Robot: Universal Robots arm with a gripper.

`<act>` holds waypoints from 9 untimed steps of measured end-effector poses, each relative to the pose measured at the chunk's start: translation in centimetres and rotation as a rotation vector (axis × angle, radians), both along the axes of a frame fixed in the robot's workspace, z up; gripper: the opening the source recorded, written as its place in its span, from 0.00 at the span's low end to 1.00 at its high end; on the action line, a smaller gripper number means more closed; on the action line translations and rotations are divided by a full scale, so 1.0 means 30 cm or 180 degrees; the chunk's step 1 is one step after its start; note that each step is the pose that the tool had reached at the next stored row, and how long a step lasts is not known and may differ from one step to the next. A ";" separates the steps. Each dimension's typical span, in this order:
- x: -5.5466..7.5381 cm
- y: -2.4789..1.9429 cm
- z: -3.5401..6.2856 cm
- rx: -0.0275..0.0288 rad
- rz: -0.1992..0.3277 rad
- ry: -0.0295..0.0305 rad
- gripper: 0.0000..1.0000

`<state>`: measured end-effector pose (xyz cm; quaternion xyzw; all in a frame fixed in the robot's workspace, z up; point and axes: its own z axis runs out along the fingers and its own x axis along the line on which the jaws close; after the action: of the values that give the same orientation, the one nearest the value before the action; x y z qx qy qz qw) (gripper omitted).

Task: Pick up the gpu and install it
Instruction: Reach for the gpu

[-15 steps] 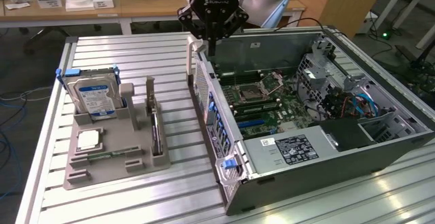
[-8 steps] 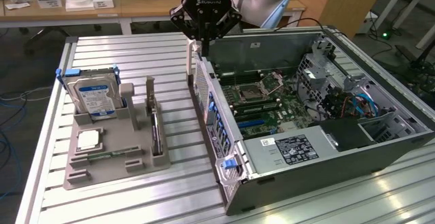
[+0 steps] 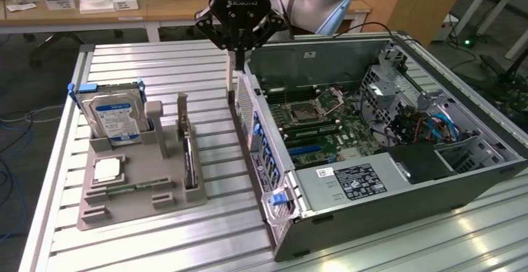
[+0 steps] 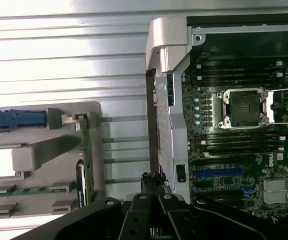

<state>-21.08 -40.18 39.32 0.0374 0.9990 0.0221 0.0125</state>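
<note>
The gpu (image 3: 190, 156) is a thin dark card standing on edge in a slot on the right side of the grey holder tray (image 3: 132, 207). In the wrist view the gpu (image 4: 86, 155) shows edge-on, with a black part at one end. My gripper (image 3: 239, 60) hangs shut above the rear wall of the open computer case (image 3: 272, 161), to the exterior view's right of the tray and well above the card. Nothing is between its fingers. In the wrist view the gripper (image 4: 153, 181) sits over the case wall, between the tray and the motherboard (image 4: 233, 150).
The tray also holds a hard drive with a blue-white label (image 3: 113, 116), a square silver chip (image 3: 107, 171) and a memory stick (image 3: 132, 190). The motherboard has an empty CPU socket (image 4: 243, 106) and a blue slot (image 4: 218, 173). A power supply (image 3: 350, 182) fills the case's near end.
</note>
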 end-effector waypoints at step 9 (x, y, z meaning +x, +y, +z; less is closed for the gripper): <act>-0.063 -0.027 0.000 0.0000 0.0000 0.0000 0.11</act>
<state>-22.97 -41.00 39.32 0.0374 0.9990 0.0221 0.0125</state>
